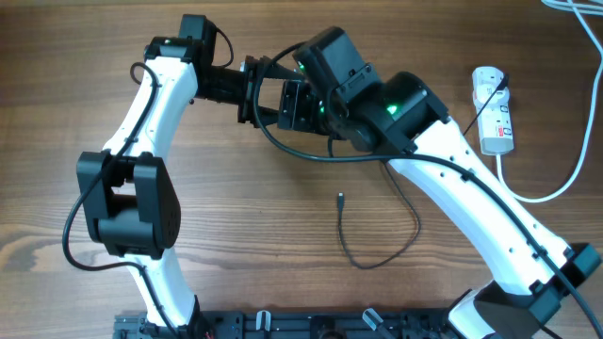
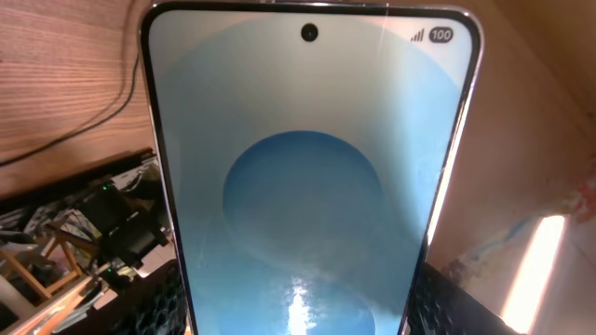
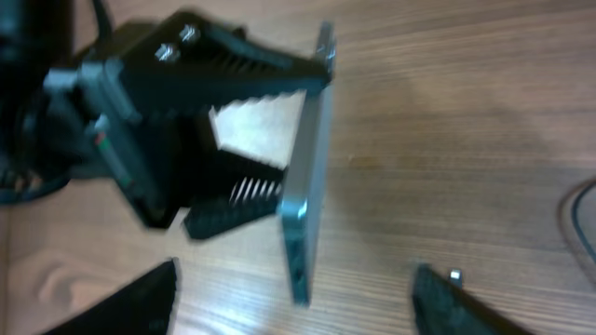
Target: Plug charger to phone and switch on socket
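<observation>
The phone (image 2: 307, 177) fills the left wrist view, its blue-teal screen lit, with my left gripper (image 2: 300, 312) shut on its two long edges. Seen edge-on in the right wrist view, the phone (image 3: 303, 195) stands upright above the wood, clamped by the left arm's black fingers (image 3: 233, 70). My right gripper (image 3: 298, 302) is open; its fingertips (image 3: 140, 302) sit either side of the phone's lower end with gaps. Overhead, both grippers meet at the table's far middle. The charger tip (image 1: 340, 199) lies loose on the table, its thin black cable (image 1: 363, 264) looping. The socket (image 1: 495, 113) lies far right.
A thick white cord (image 1: 565, 184) curves from the socket to the right edge. The left arm's dark joint housing (image 1: 132, 202) stands at the near left, and a black rail (image 1: 283, 325) runs along the front edge. Bare wood lies around the charger tip.
</observation>
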Motion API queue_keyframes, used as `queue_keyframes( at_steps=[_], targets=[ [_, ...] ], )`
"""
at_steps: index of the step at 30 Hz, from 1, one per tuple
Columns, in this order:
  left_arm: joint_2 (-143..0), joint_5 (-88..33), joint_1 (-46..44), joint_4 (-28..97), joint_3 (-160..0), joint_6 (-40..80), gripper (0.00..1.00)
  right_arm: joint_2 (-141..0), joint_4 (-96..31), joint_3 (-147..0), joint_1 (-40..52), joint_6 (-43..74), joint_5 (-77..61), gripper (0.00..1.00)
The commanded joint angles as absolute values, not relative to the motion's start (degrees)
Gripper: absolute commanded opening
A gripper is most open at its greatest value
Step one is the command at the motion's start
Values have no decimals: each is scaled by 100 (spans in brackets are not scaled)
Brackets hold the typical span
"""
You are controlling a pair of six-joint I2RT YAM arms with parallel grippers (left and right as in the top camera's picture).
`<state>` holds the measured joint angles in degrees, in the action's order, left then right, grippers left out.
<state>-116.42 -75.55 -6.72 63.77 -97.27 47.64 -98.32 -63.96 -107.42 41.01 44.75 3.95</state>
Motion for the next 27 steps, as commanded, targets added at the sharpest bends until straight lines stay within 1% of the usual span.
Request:
queue_keyframes(
  at_steps=[1, 3, 9, 15, 17, 18, 20, 25, 26, 27],
  targets=[
    [-11668, -8272, -663, 6361, -9850, 4849, 52, -9924, -6351, -10818, 4150, 5072, 1118, 73],
    [-11668, -8283, -663, 6359, -9850, 4851, 52, -9944, -6263, -10790, 4180, 5074, 1116, 73],
    [-11668, -8274, -663, 6361, -9850, 4893, 52, -10173, -5854, -10790, 4381, 4066, 1221, 73],
    [-11668, -8173, -663, 6364, -9850, 4895, 52, -10202, -5907, -10787, 4462, 3911, 1678, 73],
    [-11668, -8176, -663, 6361, -9850, 4978, 52, -10202, -5924, -10787, 4462, 3918, 1737, 70],
    [-11668, -8180, -663, 6361, -9850, 5011, 53, -10202, -5929, -10790, 4462, 3918, 1728, 62],
    [-11668, -8180, -663, 6364, -9850, 5043, 53, -10202, -5940, -10787, 4462, 3916, 1710, 53],
    [-11668, -8289, -663, 6410, -9850, 5046, 53, -10202, -5942, -10787, 4462, 3916, 1686, 53],
    [-11668, -8331, -663, 6407, -9850, 5048, 52, -10204, -5942, -10787, 4466, 3913, 1688, 51],
    [-11668, -8331, -663, 6405, -9850, 5065, 52, -10204, -5942, -10787, 4466, 3922, 1715, 47]
  ],
)
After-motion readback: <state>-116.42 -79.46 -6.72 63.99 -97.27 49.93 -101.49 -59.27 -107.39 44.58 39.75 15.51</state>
